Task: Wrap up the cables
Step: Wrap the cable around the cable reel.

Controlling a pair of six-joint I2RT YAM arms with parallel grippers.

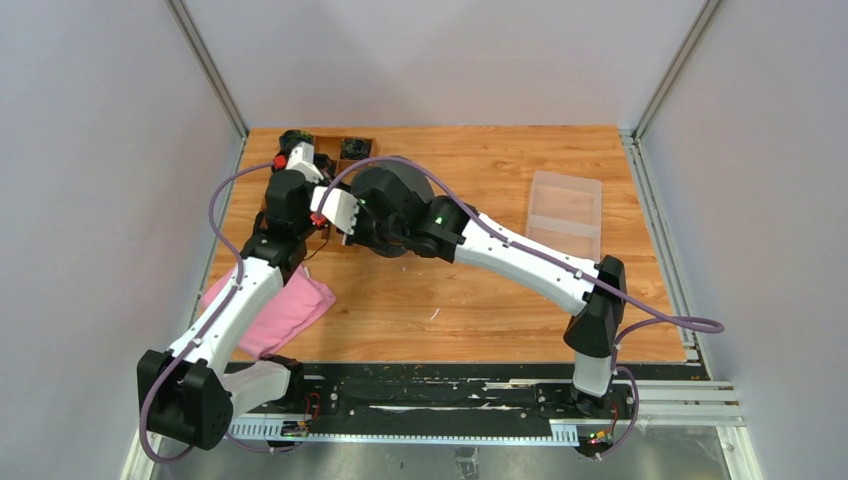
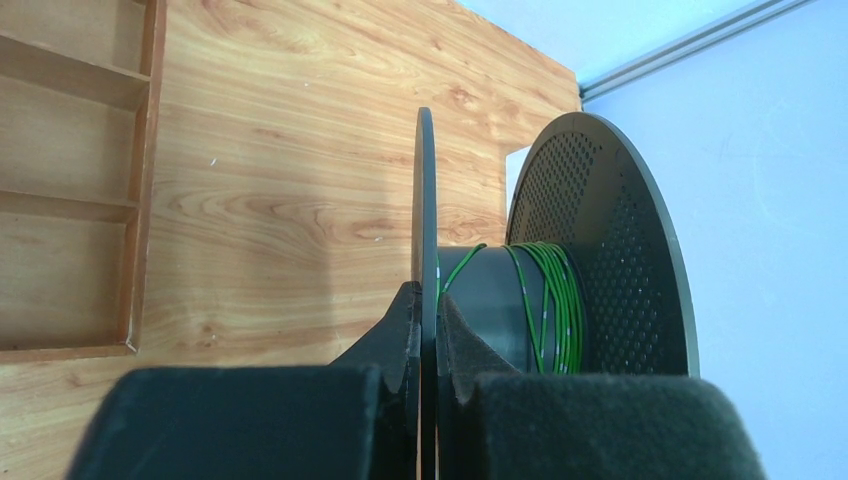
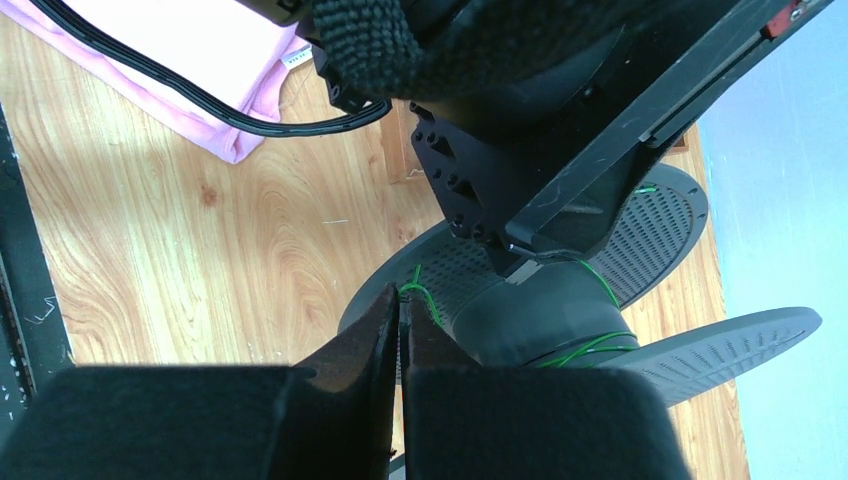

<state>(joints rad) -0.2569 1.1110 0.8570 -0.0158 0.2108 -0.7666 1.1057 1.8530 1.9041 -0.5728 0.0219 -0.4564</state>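
A black spool point(image 1: 395, 200) with two perforated flanges is held above the table at the back left. Thin green cable point(image 2: 556, 300) is wound round its grey hub point(image 2: 490, 300). My left gripper point(image 2: 428, 296) is shut on the edge of the near flange point(image 2: 425, 190); it also shows in the top view point(image 1: 352, 224). My right gripper point(image 3: 401, 298) is shut on a loose end of the green cable point(image 3: 419, 291) beside the hub point(image 3: 540, 325). More cable turns point(image 3: 590, 345) lie round the hub. In the top view the right gripper point(image 1: 398, 238) is over the spool.
A wooden compartment tray point(image 2: 70, 180) sits at the back left of the table point(image 1: 330, 148). A pink cloth point(image 1: 285, 310) lies front left, also in the right wrist view point(image 3: 200, 70). A clear plastic box point(image 1: 567, 212) stands at the right.
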